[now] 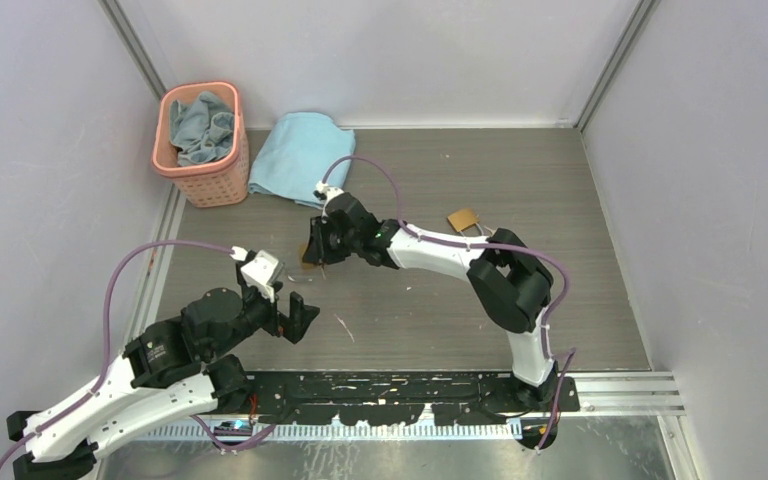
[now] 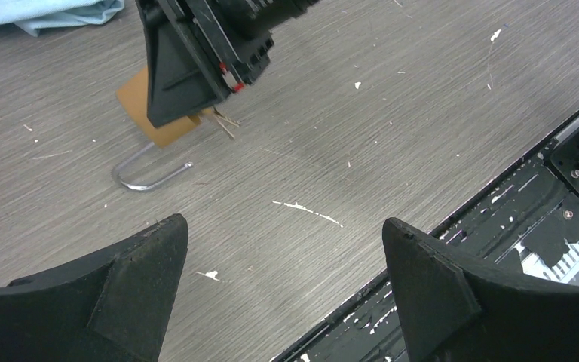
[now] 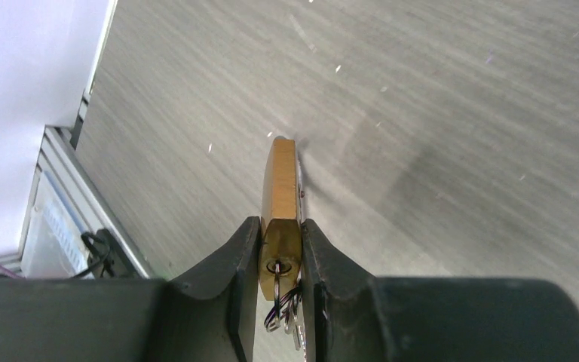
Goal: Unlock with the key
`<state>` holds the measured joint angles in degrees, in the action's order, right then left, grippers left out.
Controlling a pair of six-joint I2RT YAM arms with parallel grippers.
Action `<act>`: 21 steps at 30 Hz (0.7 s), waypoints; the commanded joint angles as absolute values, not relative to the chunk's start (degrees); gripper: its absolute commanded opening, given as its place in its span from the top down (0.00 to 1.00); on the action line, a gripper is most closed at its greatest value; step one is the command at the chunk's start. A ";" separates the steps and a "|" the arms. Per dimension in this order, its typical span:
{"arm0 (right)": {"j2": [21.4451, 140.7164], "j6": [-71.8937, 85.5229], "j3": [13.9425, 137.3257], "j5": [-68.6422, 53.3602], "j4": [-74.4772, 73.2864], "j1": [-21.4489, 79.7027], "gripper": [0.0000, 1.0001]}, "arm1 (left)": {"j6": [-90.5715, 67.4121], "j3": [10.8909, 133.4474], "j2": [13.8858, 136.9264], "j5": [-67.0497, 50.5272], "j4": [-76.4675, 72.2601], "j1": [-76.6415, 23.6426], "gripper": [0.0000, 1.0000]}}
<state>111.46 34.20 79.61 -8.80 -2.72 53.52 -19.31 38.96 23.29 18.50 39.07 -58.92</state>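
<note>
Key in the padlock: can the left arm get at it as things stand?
Probably not cleanly. The left gripper is open and faces it across the table, but the key sits between the fingers of the right gripper, which clamp the padlock around it.

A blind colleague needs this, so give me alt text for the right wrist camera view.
A brass padlock is clamped edge-on between two black fingers, its keyhole end facing the camera with a key ring hanging from it. Its body points away over a grey wood-grain table.
</note>
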 commanded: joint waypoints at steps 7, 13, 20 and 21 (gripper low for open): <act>118.43 36.59 87.56 -13.75 3.97 47.01 0.99 | -19.42 39.02 23.26 20.38 38.57 -59.15 0.00; 122.25 37.77 89.49 -15.53 6.53 44.93 0.99 | -19.42 38.95 23.08 20.52 38.67 -59.14 0.00; 126.96 39.34 93.12 -16.05 9.14 43.80 0.98 | -19.42 39.02 23.16 20.96 38.76 -59.14 0.00; 127.73 39.49 93.89 -16.08 9.14 43.54 0.96 | -19.42 39.02 23.21 20.98 38.72 -59.13 0.00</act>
<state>125.95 38.41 89.19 -15.66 4.75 44.21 -19.31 38.94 23.29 19.66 39.77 -58.92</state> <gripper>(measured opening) 0.277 0.995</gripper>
